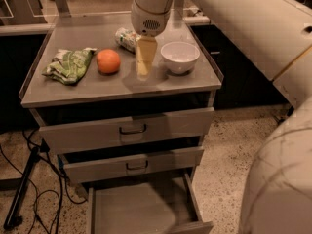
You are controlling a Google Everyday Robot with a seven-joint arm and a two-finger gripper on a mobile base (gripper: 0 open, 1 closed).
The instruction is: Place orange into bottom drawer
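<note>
1. 1 orange (107, 61) sits on the cabinet top (97, 86), between the snack bag (68, 65) and the gripper (143, 62). It is near both and touches neither.
2. The gripper hangs pointing down over the top, just beside the orange and between it and the white bowl (180, 56). Nothing is visibly held. Apart or together: cannot tell from this angle.
3. The bottom drawer (141, 207) is pulled out at floor level with its grey floor showing. 2 upper drawers sit above it, well below the orange.
4. Handling, as a judgement: the orange is probably firm, fairly light and not fragile. It is round with smooth skin, so it will likely roll if nudged and could slip out of an off-centre pinch.
5. Where to take hold: from above, across the widest middle and centred — moderate squeeze, enough to carry without bruising.
6. Step in hand: reach, not yet grasped. The next move calls for a sideways shift over the fruit, then a descent.
7. Risk — a glancing touch could push the orange into the bag or toward the front edge.
</note>
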